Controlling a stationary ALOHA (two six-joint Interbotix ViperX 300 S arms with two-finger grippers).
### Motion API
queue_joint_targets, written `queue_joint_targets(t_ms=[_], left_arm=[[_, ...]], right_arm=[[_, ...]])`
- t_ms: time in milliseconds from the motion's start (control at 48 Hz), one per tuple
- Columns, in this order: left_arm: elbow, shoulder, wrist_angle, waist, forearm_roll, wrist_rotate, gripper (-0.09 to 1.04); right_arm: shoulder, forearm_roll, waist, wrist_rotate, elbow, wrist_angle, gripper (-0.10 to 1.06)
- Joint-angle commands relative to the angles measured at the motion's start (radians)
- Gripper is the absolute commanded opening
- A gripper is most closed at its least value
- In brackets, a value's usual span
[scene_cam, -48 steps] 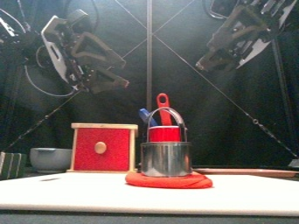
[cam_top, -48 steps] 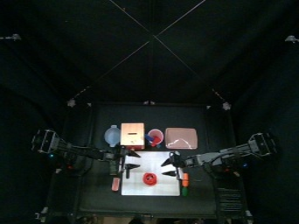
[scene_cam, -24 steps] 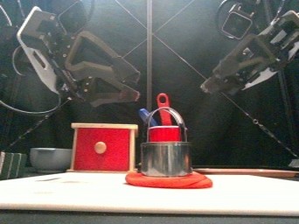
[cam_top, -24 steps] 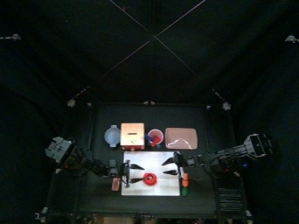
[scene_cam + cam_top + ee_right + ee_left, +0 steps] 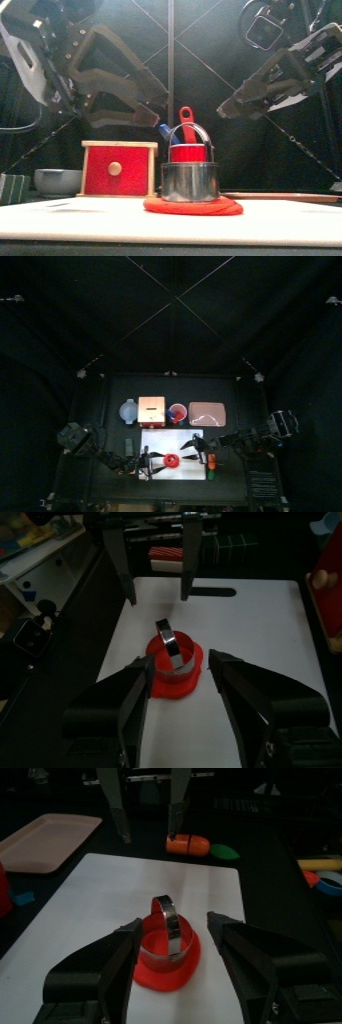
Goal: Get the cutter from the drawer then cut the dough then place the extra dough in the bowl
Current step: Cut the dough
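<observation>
A round metal cutter (image 5: 190, 182) stands on a flat red dough disc (image 5: 194, 206) in the middle of the white cutting board (image 5: 191, 472). In the left wrist view the cutter (image 5: 163, 932) and dough (image 5: 166, 966) lie just ahead of my left gripper (image 5: 174, 926), which is open and empty. My right gripper (image 5: 178, 659) is open too, facing the cutter (image 5: 173, 652) and dough (image 5: 175, 684) from the other side. Both grippers hang above the board, left (image 5: 131, 100) and right (image 5: 257, 97) of the cutter, touching nothing.
Behind the board stand the blue-grey bowl (image 5: 128, 411), the wooden box with its red drawer front (image 5: 119, 168), the red cup (image 5: 189, 150) with knives, and the pink tray (image 5: 206, 413). An orange toy (image 5: 187, 843) and a green one (image 5: 225, 853) lie off the board's right side.
My left arm has swung toward the table's front, bringing its gripper down beside the dough. The right gripper has shifted only a little. Cutter and dough have not moved.
</observation>
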Motion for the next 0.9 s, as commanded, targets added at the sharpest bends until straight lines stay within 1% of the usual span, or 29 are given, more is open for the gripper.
queue_joint_targets(t_ms=[21,250,667,896], left_arm=[[-0.029,0.015,-0.025,-0.002,-0.029,0.002,0.9],[-0.048,0.038,-0.044,-0.006,-0.061,0.002,0.9],[-0.101,0.092,-0.044,-0.012,-0.074,0.002,0.89],[-0.107,0.095,-0.043,-0.011,-0.084,0.002,0.88]], right_arm=[[0.026,-0.002,0.003,0.003,-0.029,-0.035,0.83],[0.089,-0.023,0.005,0.002,-0.071,-0.046,0.83],[0.17,-0.023,-0.002,0.005,-0.11,-0.044,0.83],[0.181,-0.025,0.0,0.003,-0.12,-0.046,0.83]])
